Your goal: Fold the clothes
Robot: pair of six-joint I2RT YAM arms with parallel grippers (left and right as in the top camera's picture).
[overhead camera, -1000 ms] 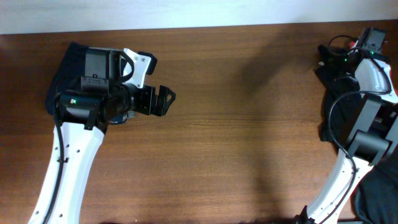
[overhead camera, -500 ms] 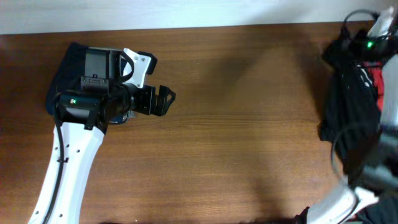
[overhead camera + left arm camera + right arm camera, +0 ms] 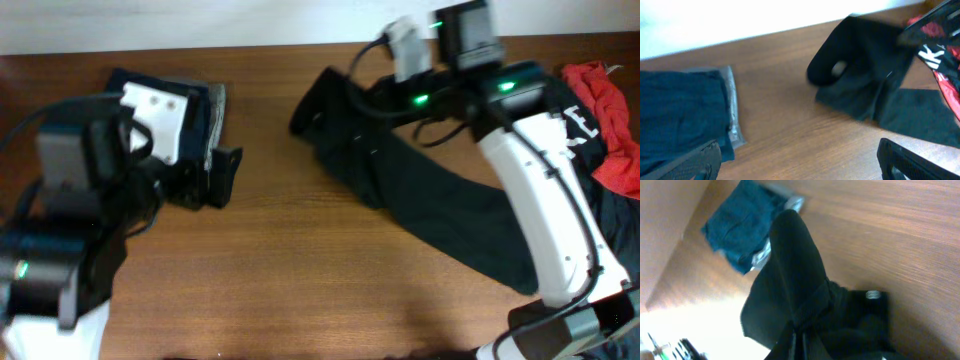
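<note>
Right gripper (image 3: 358, 92) tight on long, rumpled black shirt (image 3: 450, 215)

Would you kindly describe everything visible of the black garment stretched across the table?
The black garment is soft, plain, matte fabric with a small pale round logo. It lies unfolded as a long creased band slanting across the wooden table, from the far middle toward the near right, passing under the right arm. Its far-left end is bunched and looks raised, apparently pinched in the right gripper. Its other end is hidden by the arm.
</note>
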